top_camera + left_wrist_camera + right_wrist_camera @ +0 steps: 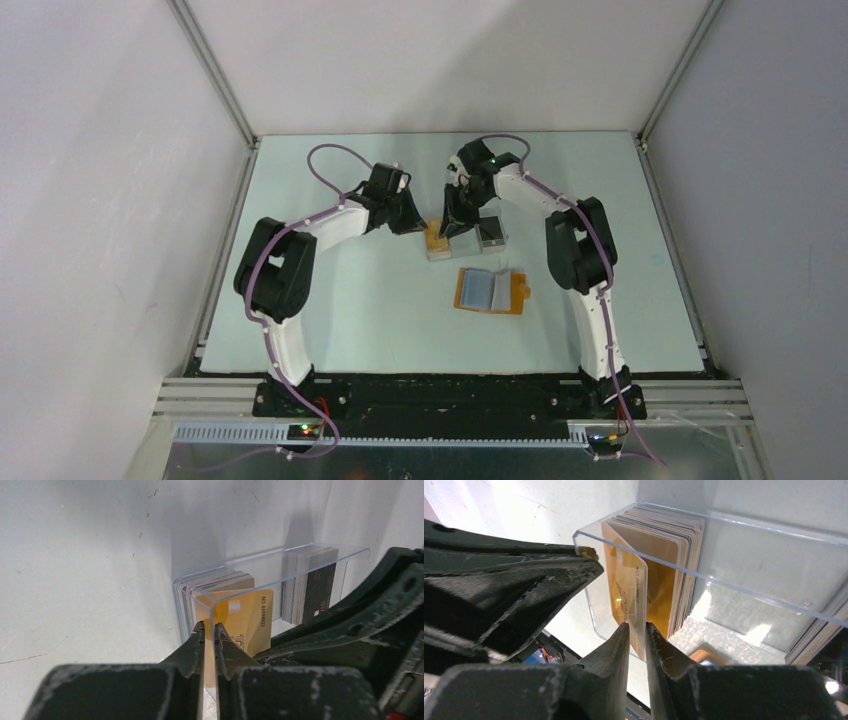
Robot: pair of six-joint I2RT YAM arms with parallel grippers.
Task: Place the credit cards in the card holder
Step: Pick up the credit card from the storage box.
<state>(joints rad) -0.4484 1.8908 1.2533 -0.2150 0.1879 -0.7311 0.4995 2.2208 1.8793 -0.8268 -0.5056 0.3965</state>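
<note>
The orange card holder lies open on the table in front of the arms, with a light blue card in it. Behind it stands a clear plastic box with a stack of gold credit cards and a stack of dark ones. My left gripper is shut on the box's clear wall at its left corner. My right gripper is slightly open around the lower edge of the front gold card, which leans out of its stack.
Both grippers crowd the box's left end, fingers nearly touching. White enclosure walls with metal rails ring the pale table.
</note>
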